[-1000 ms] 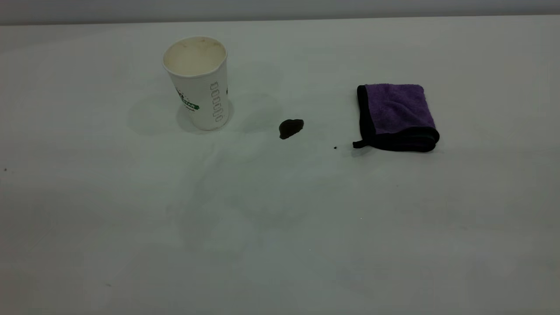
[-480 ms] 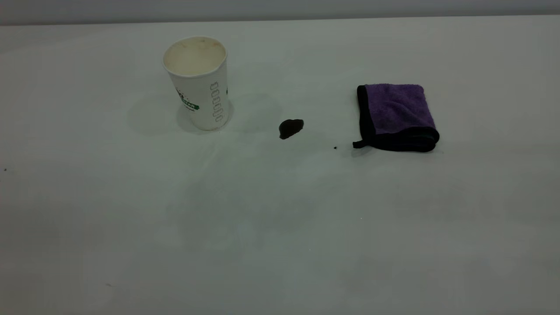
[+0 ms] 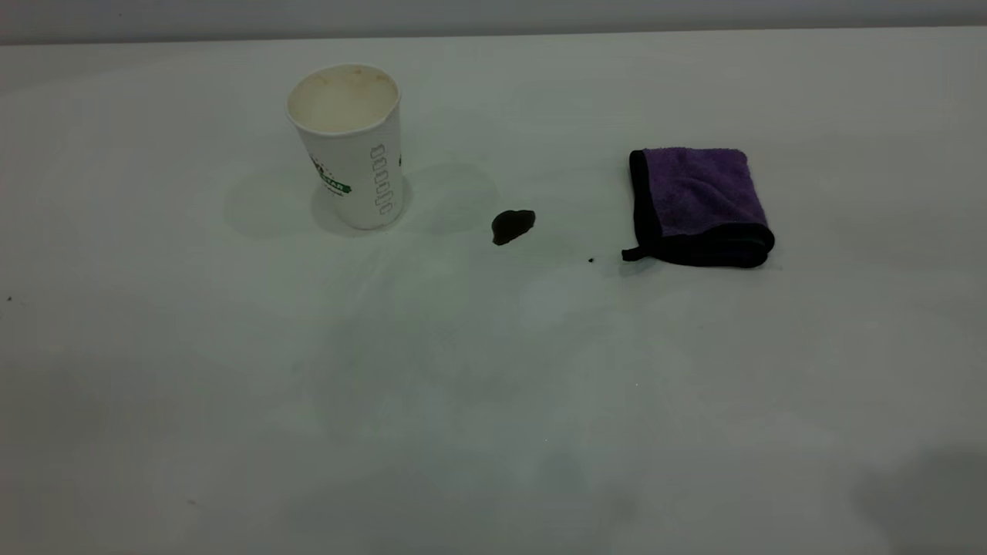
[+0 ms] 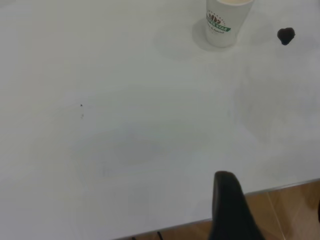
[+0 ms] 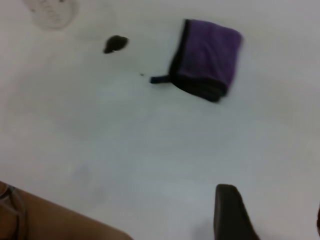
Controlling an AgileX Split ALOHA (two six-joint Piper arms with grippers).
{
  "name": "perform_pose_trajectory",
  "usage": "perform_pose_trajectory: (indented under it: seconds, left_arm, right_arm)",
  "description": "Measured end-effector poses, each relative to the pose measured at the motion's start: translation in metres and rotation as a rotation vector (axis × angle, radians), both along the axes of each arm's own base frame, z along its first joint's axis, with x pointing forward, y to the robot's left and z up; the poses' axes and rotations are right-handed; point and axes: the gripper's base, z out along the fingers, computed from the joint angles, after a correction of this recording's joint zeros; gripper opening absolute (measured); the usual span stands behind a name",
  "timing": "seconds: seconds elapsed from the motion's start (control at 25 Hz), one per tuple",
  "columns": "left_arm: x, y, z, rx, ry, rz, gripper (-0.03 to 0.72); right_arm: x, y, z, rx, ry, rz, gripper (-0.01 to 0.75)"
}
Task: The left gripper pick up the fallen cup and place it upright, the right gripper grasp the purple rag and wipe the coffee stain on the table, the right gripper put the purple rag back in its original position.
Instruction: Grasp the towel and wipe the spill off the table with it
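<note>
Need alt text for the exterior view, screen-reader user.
A white ribbed paper cup stands upright at left on a plain white-grey table, a small dark brown coffee stain sits mid-table, and a folded purple rag lies at right. No gripper is in view.

A tiny dark speck (image 3: 591, 260) is lying on the table's pale surface, another small speck (image 3: 9, 298) is sitting far out toward the left side, a grey wall (image 3: 493, 15) is running behind, and brown wooden flooring (image 4: 285, 210) is showing past the near edge.
</note>
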Motion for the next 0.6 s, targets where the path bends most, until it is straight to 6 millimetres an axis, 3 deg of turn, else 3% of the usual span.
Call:
perform_pose_trajectory:
  seconds: [0.36, 0.6]
  left_arm:
    - [0.000, 0.000, 0.000, 0.000, 0.000, 0.000, 0.482]
    - [0.000, -0.001, 0.000, 0.000, 0.000, 0.056, 0.482]
  right_arm:
    - [0.074, 0.017, -0.065, 0.001, 0.199, 0.148, 0.445]
    - [0.123, 0.051, -0.091, -0.035, 0.225, 0.218, 0.445]
